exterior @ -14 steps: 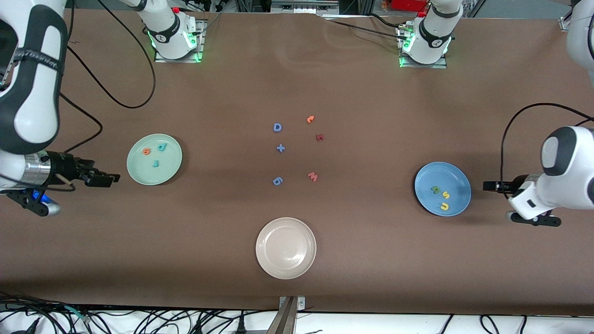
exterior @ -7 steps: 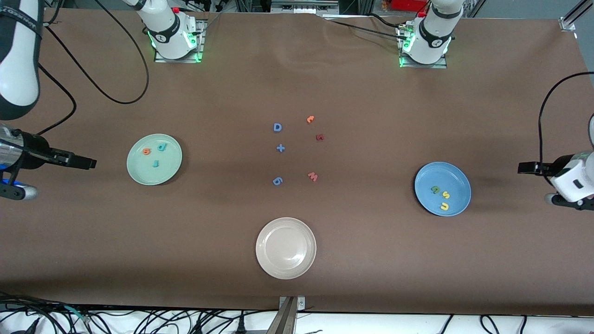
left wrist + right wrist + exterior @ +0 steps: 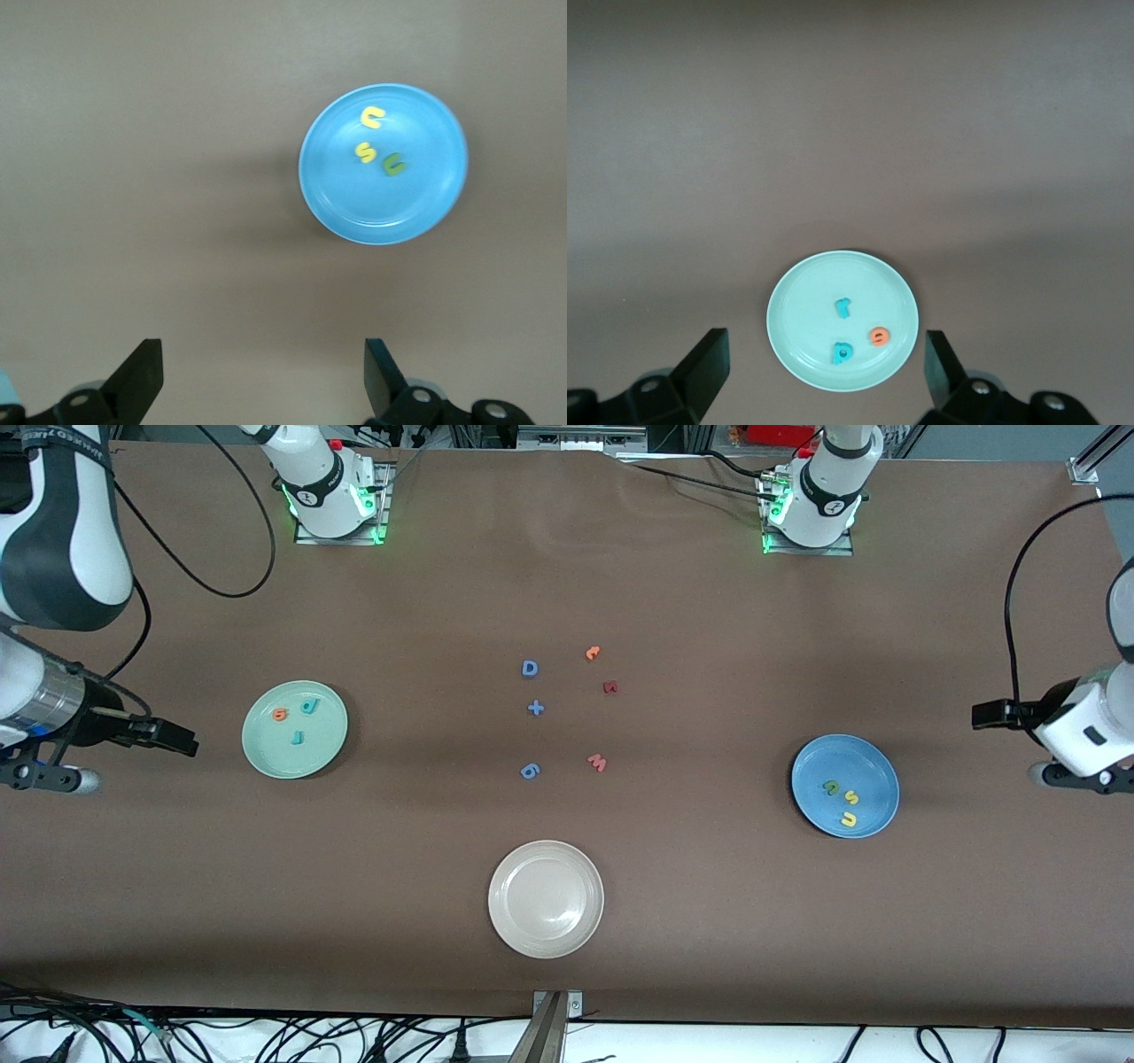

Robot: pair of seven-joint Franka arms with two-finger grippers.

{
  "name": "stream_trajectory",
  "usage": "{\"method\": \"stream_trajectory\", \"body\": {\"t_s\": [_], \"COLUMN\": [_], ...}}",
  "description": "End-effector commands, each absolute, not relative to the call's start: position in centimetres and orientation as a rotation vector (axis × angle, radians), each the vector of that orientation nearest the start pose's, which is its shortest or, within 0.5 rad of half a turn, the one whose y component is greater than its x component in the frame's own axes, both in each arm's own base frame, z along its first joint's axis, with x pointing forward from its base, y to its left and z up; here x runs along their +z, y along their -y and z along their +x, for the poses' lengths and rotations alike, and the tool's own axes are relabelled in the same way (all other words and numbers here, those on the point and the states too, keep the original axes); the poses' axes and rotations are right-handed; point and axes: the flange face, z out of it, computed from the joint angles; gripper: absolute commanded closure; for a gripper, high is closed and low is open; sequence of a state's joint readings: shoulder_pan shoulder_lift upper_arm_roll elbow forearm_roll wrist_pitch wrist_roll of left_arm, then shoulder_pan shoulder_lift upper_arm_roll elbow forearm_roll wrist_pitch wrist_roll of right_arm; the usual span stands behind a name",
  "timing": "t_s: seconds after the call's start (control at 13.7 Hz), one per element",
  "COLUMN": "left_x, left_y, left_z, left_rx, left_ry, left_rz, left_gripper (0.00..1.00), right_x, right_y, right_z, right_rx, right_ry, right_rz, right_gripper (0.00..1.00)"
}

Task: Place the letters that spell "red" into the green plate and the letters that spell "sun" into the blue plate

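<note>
White arms with dark grey joint bands, black cables, green-lit bases, each ending in a black claw.

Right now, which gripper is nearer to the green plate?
The right one. The right gripper hangs open just beside the green plate, at its end of the table; the left gripper hangs open past the blue plate.

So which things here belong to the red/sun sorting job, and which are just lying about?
Job:
- green plate holding teal r, orange e, teal d
- blue plate holding yellow s, yellow u, green n

Lying about, mid-table:
- beige plate
- blue D, blue plus, blue 6
- orange piece, dark red piece, pink w
</note>
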State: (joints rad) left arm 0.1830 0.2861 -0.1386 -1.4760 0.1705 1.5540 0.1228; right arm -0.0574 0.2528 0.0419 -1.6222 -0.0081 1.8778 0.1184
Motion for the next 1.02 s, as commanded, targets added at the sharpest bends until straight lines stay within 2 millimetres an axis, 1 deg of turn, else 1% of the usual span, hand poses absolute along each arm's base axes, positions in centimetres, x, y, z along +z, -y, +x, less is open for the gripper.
{"method": "stream_trajectory", "body": {"t_s": [0.0,0.07,0.15,0.22,0.29,0.51,0.58,0.8,0.95], "left_x": [55.4,57.1,58.4,59.6,60.1,58.4,58.3,58.2,58.5], "left_y": [-2.5,-2.0,-2.0,-2.2,-2.4,-2.5,-2.7,-2.5,-2.4], "left_z": [59.0,58.1,57.4,56.5,55.9,55.5,55.5,55.8,55.9], "left_rx": [0.254,0.23,0.213,0.208,0.211,0.254,0.259,0.261,0.246], "left_ry": [-0.14,-0.138,-0.123,-0.111,-0.105,-0.102,-0.111,-0.127,-0.127], "left_rz": [-3.054,-3.085,-3.103,-3.112,-3.114,-3.112,-3.113,-3.124,-3.137], "left_gripper": [0.0,0.0,0.0,0.0,0.0,0.0,0.0,0.0,0.0], "right_x": [49.3,49.7,50.6,51.9,53.0,53.4,53.5,53.5,54.1], "right_y": [1.1,1.1,1.3,1.4,0.7,-0.2,-0.2,-0.2,-0.2], "right_z": [62.7,62.4,62.2,62.2,62.3,62.8,62.7,62.7,62.7], "right_rx": [-0.071,-0.051,-0.027,-0.015,-0.016,-0.082,-0.08,-0.08,-0.091], "right_ry": [-0.178,-0.169,-0.165,-0.17,-0.175,-0.202,-0.241,-0.251,-0.255], "right_rz": [-3.138,-3.162,-3.184,-3.188,-3.185,-3.17,-3.166,-3.163,-3.16], "right_gripper": [0.0,0.0,0.0,0.0,0.0,0.01,0.0,0.0,0.0]}}
